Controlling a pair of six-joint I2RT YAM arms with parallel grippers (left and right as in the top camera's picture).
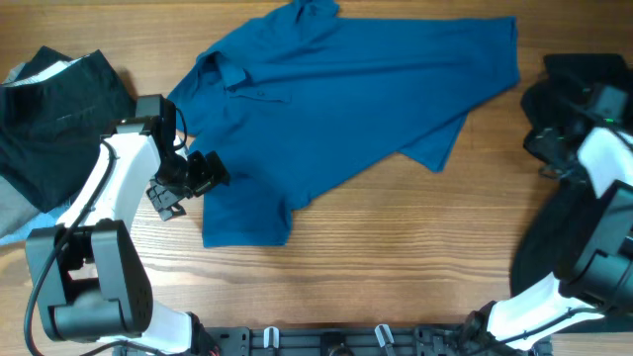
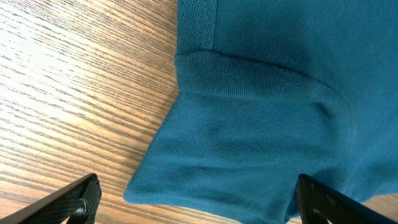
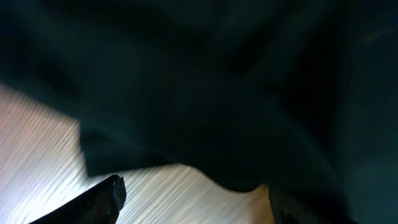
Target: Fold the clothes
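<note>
Shirt (image 1: pixel 346 99) spread rumpled across mid-bench (image 1: pixel 396 267), collar to the left, near sleeve (image 2: pixel 236 149) pointing toward the front edge. Left black heap (image 1: pixel 59 99) and right black heap (image 1: pixel 584 74) parked at the bench ends.

Left jaws spread wide, low over the wood, straddling the sleeve hem, pinching nothing. Right jaws likewise spread, over the right black heap, gripping nothing visible in a dim, blurred view.

Probably about to take the right black heap with the right jaws. Hazards in folding the sleeve, as judged:
- Closing too near the hem edge: thin bite, likely slip-out mid-lift.
- Catching one layer only: sleeve peeling open instead of folding over.
- Pulling with the far side unpinned, right jaws well apart from the shirt: whole shirt dragged and bunched rather than creased.
- Dropping too low: tips scraping wood, shoving cloth ahead.
</note>
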